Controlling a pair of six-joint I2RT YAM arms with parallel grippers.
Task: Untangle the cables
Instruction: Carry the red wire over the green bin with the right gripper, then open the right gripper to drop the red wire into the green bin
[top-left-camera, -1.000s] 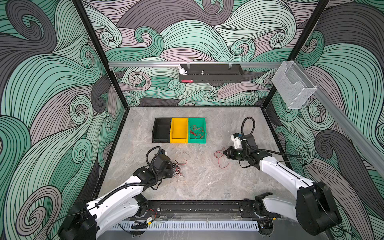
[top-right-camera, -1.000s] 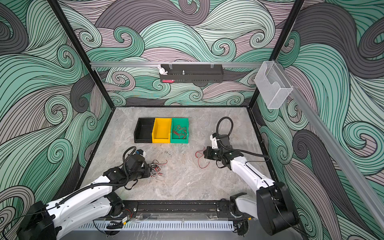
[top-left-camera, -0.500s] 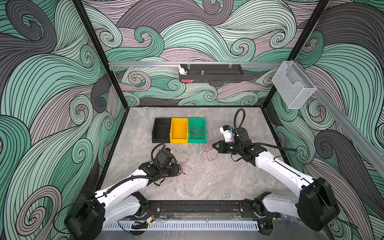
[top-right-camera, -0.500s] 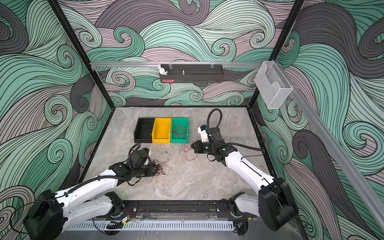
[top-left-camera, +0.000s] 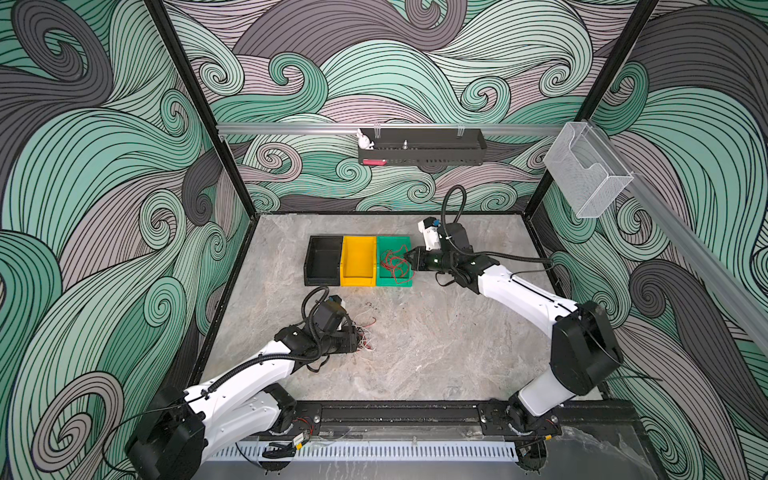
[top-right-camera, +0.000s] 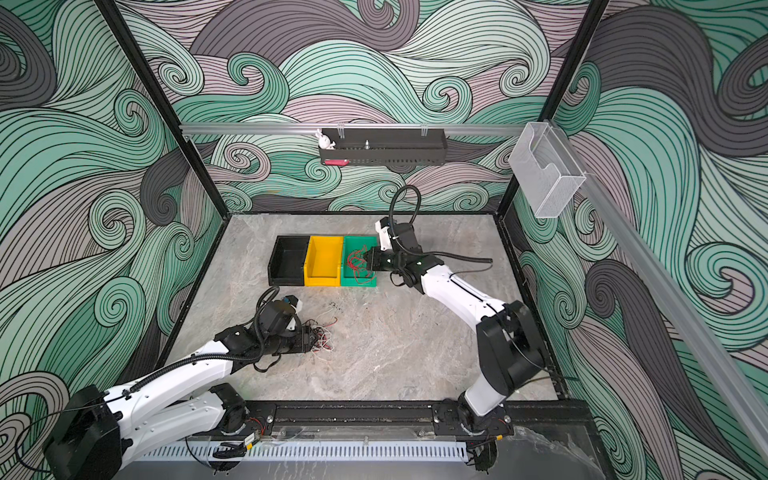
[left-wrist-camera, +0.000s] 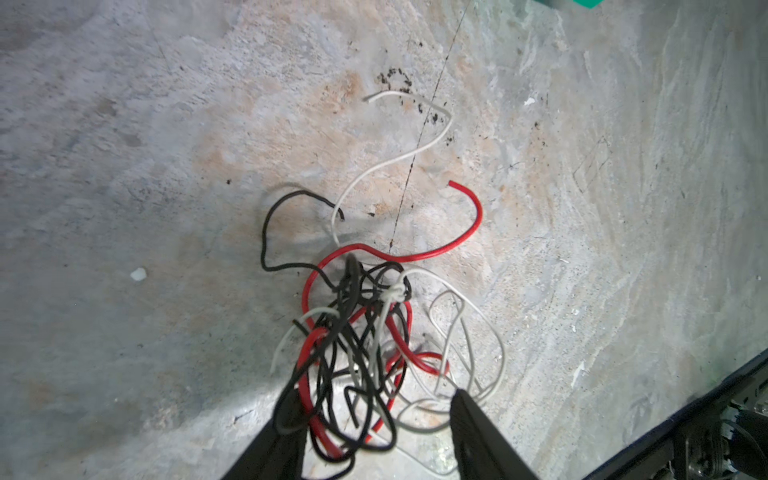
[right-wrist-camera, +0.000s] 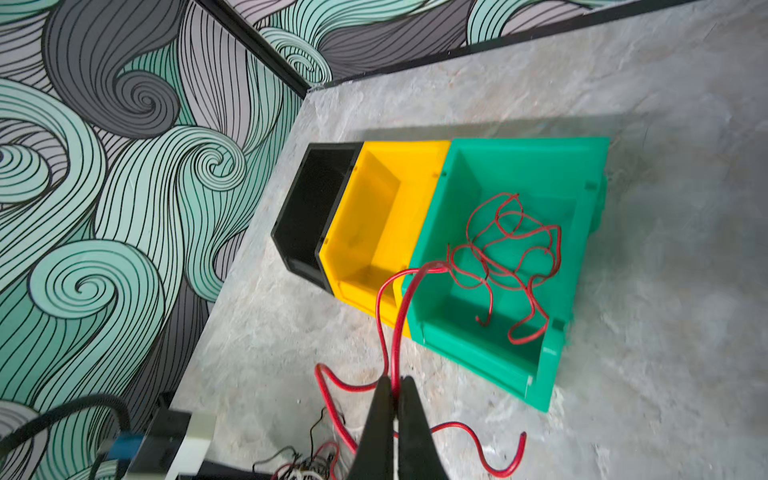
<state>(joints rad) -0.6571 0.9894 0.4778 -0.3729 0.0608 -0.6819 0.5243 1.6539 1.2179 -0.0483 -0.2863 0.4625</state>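
Note:
A tangle of red, black and white cables (left-wrist-camera: 361, 332) lies on the table's left part in both top views (top-left-camera: 365, 338) (top-right-camera: 323, 337). My left gripper (left-wrist-camera: 374, 390) (top-left-camera: 356, 338) stands open at this tangle, its fingers on either side of the loops; some strands drape over one finger (left-wrist-camera: 286, 411). My right gripper (right-wrist-camera: 395, 380) (top-left-camera: 409, 262) (top-right-camera: 368, 262) is shut on a red cable (right-wrist-camera: 397, 324), held at the green bin (right-wrist-camera: 528, 143) (top-left-camera: 392, 284). More loose red cable (right-wrist-camera: 511, 245) lies inside that bin.
A yellow bin (top-left-camera: 358, 262) and a black bin (top-left-camera: 323, 262) stand to the left of the green one in a row at the back. Black frame posts and patterned walls close the table in. A black rail (top-left-camera: 399, 415) runs along the front edge.
My right gripper has carried the red cable leftward and back, from the table's middle to the green bin. My left gripper has opened over the tangle.

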